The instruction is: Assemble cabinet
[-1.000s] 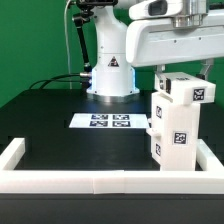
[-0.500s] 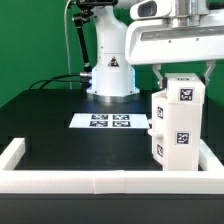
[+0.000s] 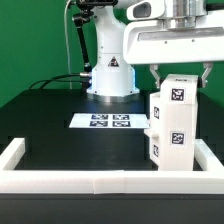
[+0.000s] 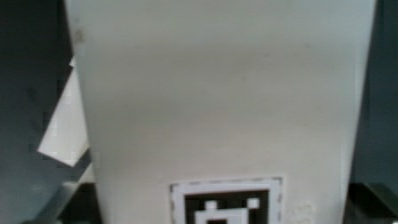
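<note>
Cabinet (image 3: 172, 125) stands on worktop (image 3: 60, 140), just beside marker board (image 3: 111, 122), on the exterior view's right; fingers (image 3: 157, 76) flank its top.

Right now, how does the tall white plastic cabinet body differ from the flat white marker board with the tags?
The tall white plastic cabinet body stands upright on the exterior view's right; the flat white marker board lies flat near the table's middle. The cabinet body sits under the gripper; the marker board lies apart from it. The cabinet body's tags face sideways, the marker board's face up. Both are white with black-and-white square tags.

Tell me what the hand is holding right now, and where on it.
The hand straddles the cabinet's top block at its upper sides; whether it actually grips it cannot be told.
</note>
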`<action>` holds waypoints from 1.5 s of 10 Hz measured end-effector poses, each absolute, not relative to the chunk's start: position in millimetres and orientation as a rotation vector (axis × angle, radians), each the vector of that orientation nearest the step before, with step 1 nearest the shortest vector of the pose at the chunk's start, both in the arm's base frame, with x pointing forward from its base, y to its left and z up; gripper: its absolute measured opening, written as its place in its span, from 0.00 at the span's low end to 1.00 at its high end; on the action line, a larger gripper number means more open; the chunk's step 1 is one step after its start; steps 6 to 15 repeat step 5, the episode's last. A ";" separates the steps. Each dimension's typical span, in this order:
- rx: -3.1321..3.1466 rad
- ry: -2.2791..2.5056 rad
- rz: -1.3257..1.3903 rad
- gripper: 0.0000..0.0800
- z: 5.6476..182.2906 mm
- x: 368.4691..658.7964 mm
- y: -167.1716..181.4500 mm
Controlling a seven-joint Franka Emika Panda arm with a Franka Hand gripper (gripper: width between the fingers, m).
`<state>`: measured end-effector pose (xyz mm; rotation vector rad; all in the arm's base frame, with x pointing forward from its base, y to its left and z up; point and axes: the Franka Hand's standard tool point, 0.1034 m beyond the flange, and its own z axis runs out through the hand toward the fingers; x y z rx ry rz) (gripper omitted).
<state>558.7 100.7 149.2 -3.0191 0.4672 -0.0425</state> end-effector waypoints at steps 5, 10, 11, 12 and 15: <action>-3.007 0.467 -0.028 1.00 186.0 556.2 101.6; -3.007 0.467 -0.028 1.00 186.0 556.2 101.6; -3.007 0.467 -0.028 1.00 186.0 556.2 101.6; -3.007 0.467 -0.028 1.00 186.0 556.2 101.6; -3.007 0.467 -0.028 1.00 186.0 556.2 101.6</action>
